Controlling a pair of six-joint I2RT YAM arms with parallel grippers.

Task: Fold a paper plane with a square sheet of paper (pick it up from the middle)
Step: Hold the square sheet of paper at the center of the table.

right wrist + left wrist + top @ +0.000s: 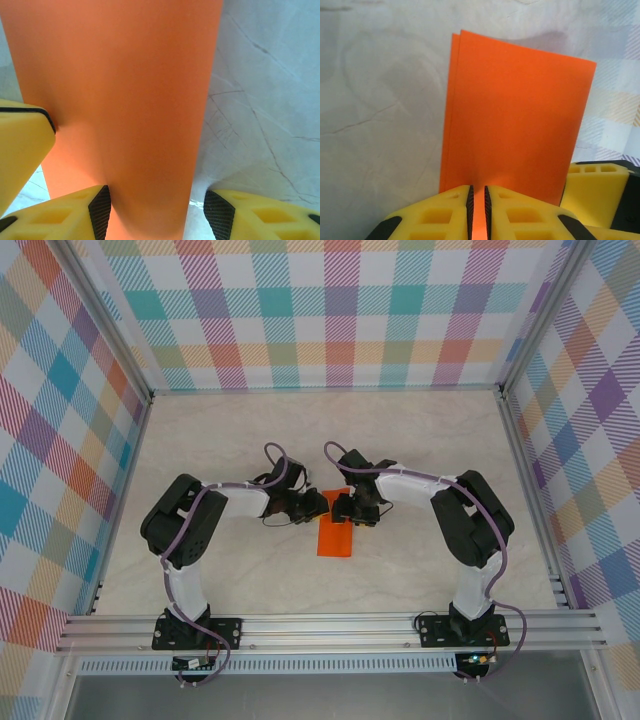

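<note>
The square sheet of paper [336, 538] is bright orange and folded double, and it lies in a narrow strip on the table between the two arms. In the left wrist view its two layers [515, 115] show slightly offset along the left edge. My left gripper [477, 200] [322, 505] is nearly shut at the paper's left side, with orange showing in the thin slit between the pads. My right gripper [156, 210] [343, 508] stands open around the curved sheet [120, 90]. The paper rests against its left pad, and bare table shows before the right pad.
The pale marbled table [420, 440] is walled by plaid panels on three sides. A metal rail [330, 625] runs along the near edge by the arm bases. A yellow finger of the right gripper [592, 190] sits close beside my left jaws.
</note>
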